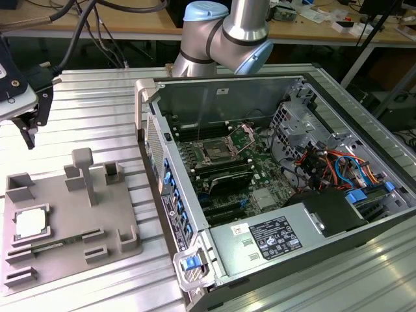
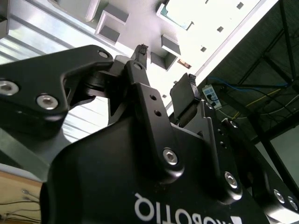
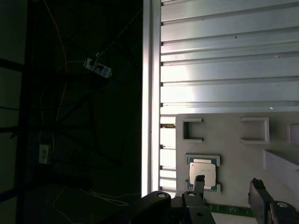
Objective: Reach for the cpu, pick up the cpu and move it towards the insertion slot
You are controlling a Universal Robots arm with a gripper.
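The cpu lies flat in its grey tray; the gripper hangs clear of it, jaws apart and empty. I'd square them to its edges while reaching.

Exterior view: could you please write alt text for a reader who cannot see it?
The gripper hangs at the exterior view's left, above and apart from the cpu lying in a grey tray. To the right, an open computer case shows the insertion slot.

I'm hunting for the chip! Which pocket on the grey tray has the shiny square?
The pocket at the tray edge on the exterior view's left, the one holding the silvery cpu.
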